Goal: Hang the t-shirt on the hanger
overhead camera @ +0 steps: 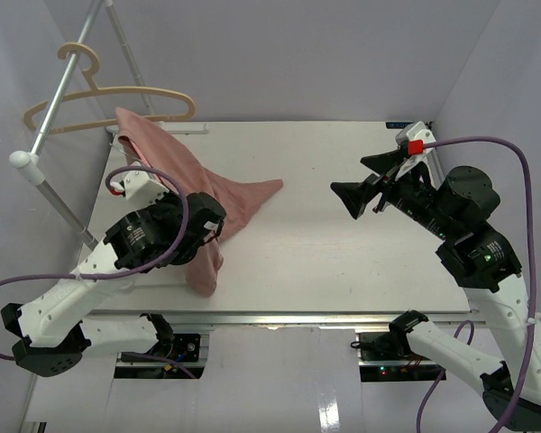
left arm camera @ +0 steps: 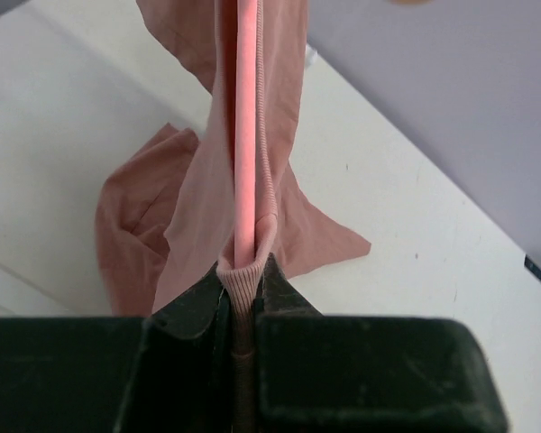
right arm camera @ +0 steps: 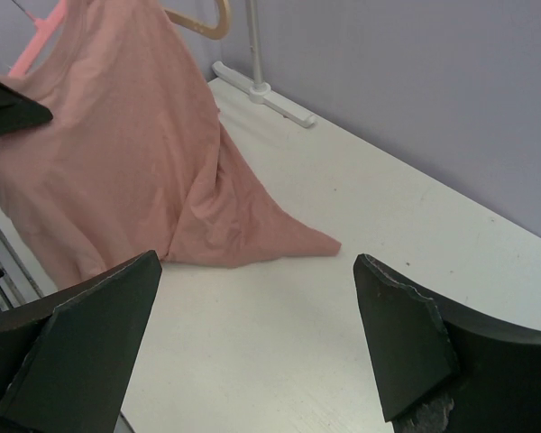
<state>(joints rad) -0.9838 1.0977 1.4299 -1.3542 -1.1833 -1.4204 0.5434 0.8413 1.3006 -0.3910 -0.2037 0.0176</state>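
- Left fingers clamped the ribbed edge of the dusty-pink cloth t-shirt around the thin pink hanger.
- Right fingers stood wide apart, empty, above the white bench.

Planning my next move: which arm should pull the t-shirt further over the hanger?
Right. The right gripper is open, empty and facing the t-shirt; the left gripper is clamped on the hanger and cloth.
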